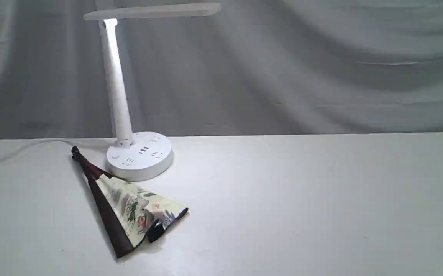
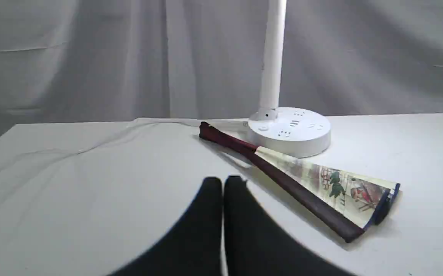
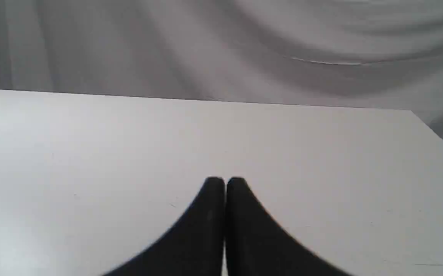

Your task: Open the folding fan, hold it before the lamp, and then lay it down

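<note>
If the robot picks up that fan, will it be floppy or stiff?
Probably both: the folding fan has stiff-looking dark wooden ribs, but its pleated paper leaf lies part-spread, so it may flop wider. The paper could tear or crease.

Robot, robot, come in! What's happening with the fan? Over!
Left gripper shut, empty; right gripper shut, empty. Folding fan partly open, lying on table beside lamp. Nothing seen blocking the fan.
</note>
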You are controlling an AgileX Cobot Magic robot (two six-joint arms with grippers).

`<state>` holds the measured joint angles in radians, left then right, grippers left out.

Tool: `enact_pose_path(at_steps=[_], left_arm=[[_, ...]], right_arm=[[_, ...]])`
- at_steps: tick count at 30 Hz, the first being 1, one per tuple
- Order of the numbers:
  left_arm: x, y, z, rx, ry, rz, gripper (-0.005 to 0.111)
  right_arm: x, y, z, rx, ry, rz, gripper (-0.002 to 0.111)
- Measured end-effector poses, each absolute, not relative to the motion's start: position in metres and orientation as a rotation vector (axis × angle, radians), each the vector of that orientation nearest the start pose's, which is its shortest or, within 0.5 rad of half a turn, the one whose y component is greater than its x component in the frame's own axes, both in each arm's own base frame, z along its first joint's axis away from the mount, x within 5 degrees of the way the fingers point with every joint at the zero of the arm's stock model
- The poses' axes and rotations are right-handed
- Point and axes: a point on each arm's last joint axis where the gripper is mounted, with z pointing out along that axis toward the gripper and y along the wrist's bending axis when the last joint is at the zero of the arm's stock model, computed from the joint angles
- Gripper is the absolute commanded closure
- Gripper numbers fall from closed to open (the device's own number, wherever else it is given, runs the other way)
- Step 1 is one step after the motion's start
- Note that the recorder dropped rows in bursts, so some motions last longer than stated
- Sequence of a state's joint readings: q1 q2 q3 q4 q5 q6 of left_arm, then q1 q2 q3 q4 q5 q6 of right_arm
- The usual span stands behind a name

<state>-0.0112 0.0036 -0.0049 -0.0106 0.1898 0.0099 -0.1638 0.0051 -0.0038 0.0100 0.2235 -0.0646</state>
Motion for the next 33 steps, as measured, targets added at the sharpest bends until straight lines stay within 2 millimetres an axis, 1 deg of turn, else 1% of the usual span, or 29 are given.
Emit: enact_pose_path(at_steps=[17, 22, 27, 29, 31, 33], left_arm=[[0.056, -0.001, 0.197, 0.007, 1.672, -0.015, 0.107], [0.056, -0.001, 0.198, 0.004, 1.661, -0.018, 0.107], [0.056, -0.002, 0.201, -0.043, 1.630, -0.075, 0.107], [0.056, -0.002, 0.205, -0.056, 1.634, -0.092, 0.107], [0.054, -0.002, 0.217, -0.059, 1.611, -0.099, 0.107], [0.051, -0.002, 0.230, -0.059, 1.575, -0.102, 0.107]], right_arm=[[0.055, -0.009, 0.194, 0.091, 1.704, -0.161, 0.108], [0.056, -0.009, 0.201, 0.088, 1.627, -0.167, 0.108], [0.056, -0.009, 0.207, 0.091, 1.564, -0.168, 0.108], [0.056, -0.009, 0.209, 0.097, 1.558, -0.156, 0.108], [0.054, -0.009, 0.217, 0.101, 1.543, -0.150, 0.108], [0.051, -0.008, 0.233, 0.102, 1.501, -0.146, 0.108]])
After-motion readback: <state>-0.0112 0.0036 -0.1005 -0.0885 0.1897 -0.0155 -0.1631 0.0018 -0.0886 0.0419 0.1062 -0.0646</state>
